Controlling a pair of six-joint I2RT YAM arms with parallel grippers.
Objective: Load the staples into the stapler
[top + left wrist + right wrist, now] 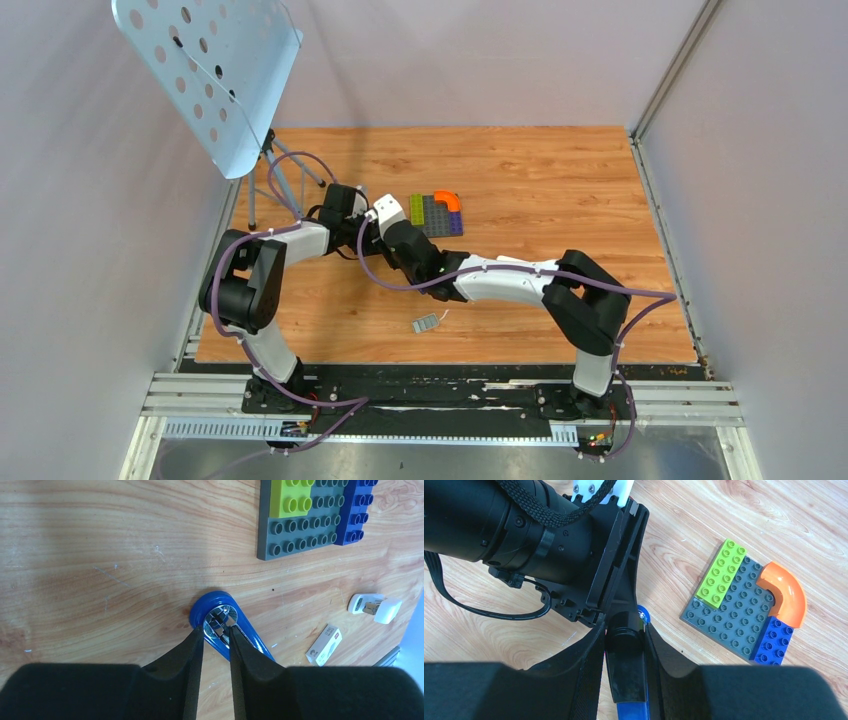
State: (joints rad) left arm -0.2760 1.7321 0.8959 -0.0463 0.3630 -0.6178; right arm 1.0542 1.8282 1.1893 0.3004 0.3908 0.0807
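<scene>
The blue stapler (pixel 212 602) lies on the wooden table with the silver metal at its tip showing. My left gripper (pixel 216 630) hangs over that tip, its jaws a narrow gap apart with the metal seen between them. My right gripper (pixel 625 625) is shut on the stapler's black top end (pixel 625 665). In the top view both grippers, left (pixel 372 232) and right (pixel 398 243), meet over the stapler and hide it. The white staples box (pixel 324 645) lies on the table to the right. The grey staple strip is in sight in the top view.
The multicoloured block plate (pixel 435 213) lies just beyond the grippers, also in the right wrist view (pixel 734 615). A white rounded plastic piece (pixel 375 607) lies near the box. A perforated metal stand (pixel 215 70) rises at the back left. Walls close in both sides.
</scene>
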